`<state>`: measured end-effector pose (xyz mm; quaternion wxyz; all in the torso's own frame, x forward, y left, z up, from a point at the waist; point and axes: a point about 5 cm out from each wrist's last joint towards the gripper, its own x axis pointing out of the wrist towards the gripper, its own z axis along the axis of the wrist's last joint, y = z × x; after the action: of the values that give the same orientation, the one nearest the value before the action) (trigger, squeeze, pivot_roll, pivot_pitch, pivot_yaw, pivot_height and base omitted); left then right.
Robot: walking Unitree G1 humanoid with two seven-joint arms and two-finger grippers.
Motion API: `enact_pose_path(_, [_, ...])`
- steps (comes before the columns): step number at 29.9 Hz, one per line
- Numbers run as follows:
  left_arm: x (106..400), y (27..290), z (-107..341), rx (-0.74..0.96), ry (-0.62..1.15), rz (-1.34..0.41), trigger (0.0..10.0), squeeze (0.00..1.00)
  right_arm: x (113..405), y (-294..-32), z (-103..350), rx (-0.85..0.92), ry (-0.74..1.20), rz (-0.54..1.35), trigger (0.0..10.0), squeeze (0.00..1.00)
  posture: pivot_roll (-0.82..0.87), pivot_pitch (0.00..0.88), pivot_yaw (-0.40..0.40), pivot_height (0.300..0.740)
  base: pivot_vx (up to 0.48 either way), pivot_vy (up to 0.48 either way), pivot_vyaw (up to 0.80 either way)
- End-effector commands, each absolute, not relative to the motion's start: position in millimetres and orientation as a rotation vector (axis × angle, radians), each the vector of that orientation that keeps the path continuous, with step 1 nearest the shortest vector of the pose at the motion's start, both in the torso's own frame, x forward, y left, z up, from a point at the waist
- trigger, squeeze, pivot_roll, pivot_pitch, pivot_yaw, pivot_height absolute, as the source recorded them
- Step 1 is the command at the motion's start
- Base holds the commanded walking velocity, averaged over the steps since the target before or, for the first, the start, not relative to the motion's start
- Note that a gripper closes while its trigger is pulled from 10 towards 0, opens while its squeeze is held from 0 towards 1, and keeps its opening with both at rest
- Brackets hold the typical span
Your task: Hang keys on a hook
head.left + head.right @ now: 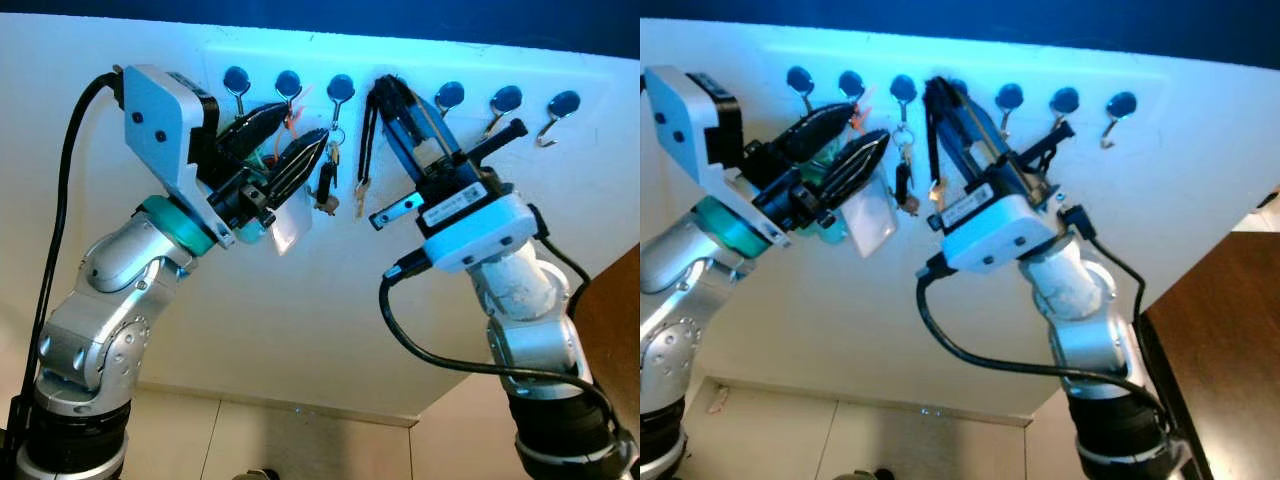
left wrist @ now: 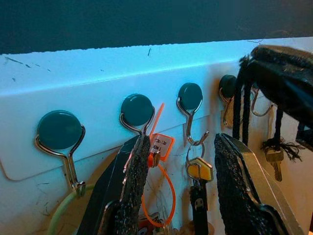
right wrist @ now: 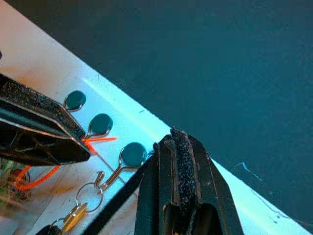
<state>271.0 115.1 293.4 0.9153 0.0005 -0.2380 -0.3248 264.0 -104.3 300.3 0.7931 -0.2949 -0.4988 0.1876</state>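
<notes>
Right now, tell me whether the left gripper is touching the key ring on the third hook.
Apart. The left wrist view shows the key ring hanging free between the left gripper's spread fingers, with wall visible on both sides.

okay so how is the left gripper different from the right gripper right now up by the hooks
The left gripper has its two black fingers spread apart, beside the silver key ring with the black fob hanging on the third blue-capped hook. The right gripper is shut on a black cord carrying a brass key, at the fourth hook. Both reach up to the white rack.

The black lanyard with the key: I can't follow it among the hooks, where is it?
In the left eye view, the black lanyard hangs from the right gripper, shut on it at the fourth hook from the left, right of the key bunch.
</notes>
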Motion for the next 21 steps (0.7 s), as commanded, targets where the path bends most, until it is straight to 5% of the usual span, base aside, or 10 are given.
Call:
enact_pose_path(1, [272.5, 116.2, 292.5, 0.013, -0.484, -0.661, 10.0, 0.00, 260.5, -104.0, 302.1, -0.642, -1.096, 0.388, 10.0, 0.00, 0.03, 0.000, 0.087, 0.740, 0.000, 0.000, 0.00])
enact_pose_path(21, [272.9, 114.4, 291.3, 0.012, -0.476, -0.676, 10.0, 0.00, 261.5, -119.9, 279.0, -0.674, -0.985, 0.314, 10.0, 0.00, 0.01, 0.000, 0.092, 0.740, 0.000, 0.000, 0.00])
